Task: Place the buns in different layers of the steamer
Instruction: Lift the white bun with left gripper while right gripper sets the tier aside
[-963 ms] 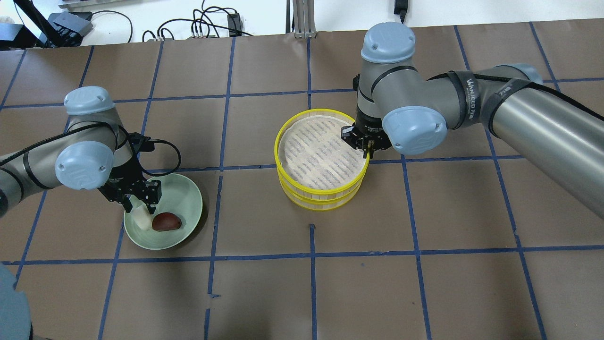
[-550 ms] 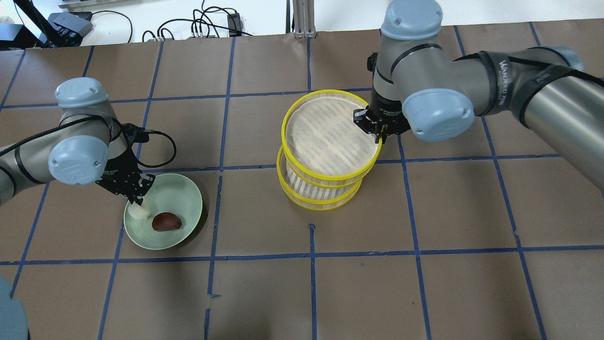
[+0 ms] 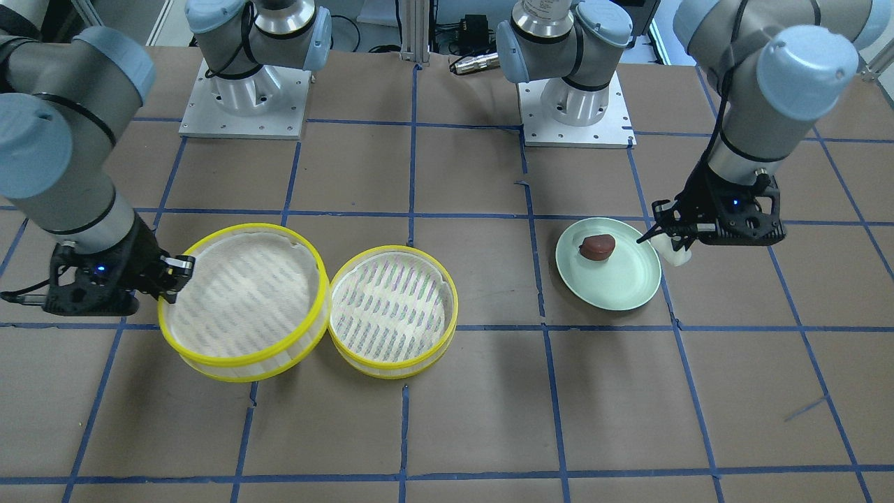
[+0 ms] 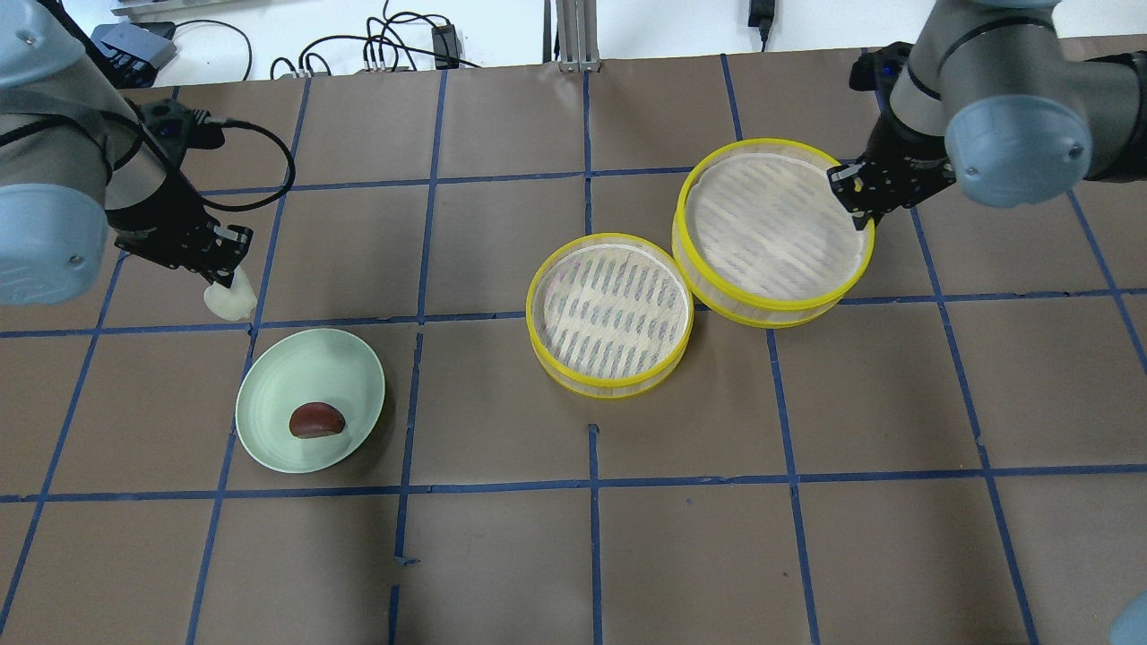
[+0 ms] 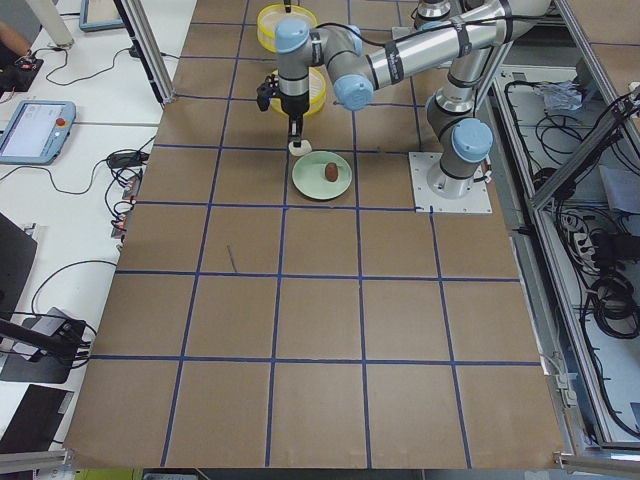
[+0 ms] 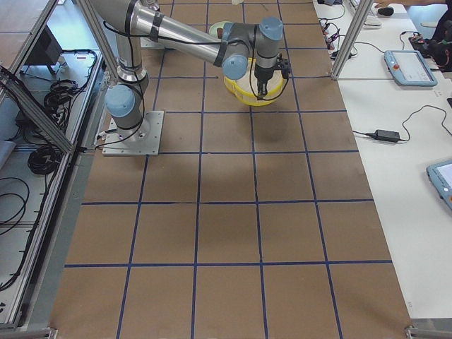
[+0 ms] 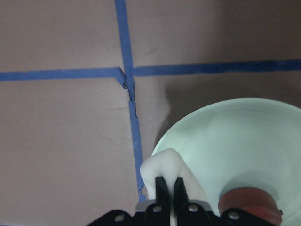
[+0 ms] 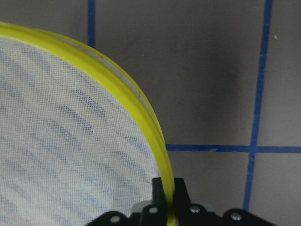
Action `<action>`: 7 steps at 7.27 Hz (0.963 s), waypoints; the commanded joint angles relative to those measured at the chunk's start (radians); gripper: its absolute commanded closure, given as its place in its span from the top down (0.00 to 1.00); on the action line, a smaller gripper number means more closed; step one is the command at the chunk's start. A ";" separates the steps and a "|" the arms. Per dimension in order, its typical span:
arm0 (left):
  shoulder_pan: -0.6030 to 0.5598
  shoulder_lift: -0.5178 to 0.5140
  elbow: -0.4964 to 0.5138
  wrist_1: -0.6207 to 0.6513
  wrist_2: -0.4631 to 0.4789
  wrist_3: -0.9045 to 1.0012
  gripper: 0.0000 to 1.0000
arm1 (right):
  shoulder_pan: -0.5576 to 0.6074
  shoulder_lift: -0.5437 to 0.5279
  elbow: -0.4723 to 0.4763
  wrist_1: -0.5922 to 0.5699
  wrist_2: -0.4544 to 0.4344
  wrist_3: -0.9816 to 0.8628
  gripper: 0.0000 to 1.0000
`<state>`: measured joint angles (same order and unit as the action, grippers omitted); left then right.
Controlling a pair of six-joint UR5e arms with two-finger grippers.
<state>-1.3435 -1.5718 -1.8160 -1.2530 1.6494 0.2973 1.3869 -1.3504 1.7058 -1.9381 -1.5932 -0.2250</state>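
My left tool (image 4: 224,276) gripped the white bun (image 4: 229,303) beside the plate (image 4: 269,394). My right tool (image 4: 862,208) was clamped on the yellow rim of one steamer layer (image 4: 771,224).

Silver-grey tubular arms (image 3: 66,188), pale blue joint caps (image 3: 807,63), silver base plates (image 3: 206,119)

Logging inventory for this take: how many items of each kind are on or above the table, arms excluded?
Buns: 2 (white bun, brown bun)
Steamer tiers: 2 (gripped tier, free tier)
Plates: 1 (green plate)
Total: 5
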 commanded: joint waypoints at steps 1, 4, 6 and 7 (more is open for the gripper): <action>-0.051 0.061 0.033 0.004 -0.046 -0.068 0.00 | -0.088 0.005 0.015 -0.018 -0.010 -0.091 0.07; -0.069 0.036 0.030 0.006 -0.107 -0.119 0.00 | -0.088 0.007 0.023 -0.019 0.002 -0.086 0.07; -0.178 0.006 0.032 0.012 -0.108 -0.282 0.00 | -0.088 0.007 0.023 -0.018 0.004 -0.083 0.07; -0.240 -0.035 0.032 0.059 -0.108 -0.367 0.00 | -0.088 0.007 0.025 -0.018 0.004 -0.082 0.07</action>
<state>-1.5078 -1.5673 -1.7843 -1.2322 1.5436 0.0376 1.2993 -1.3438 1.7294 -1.9564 -1.5899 -0.3091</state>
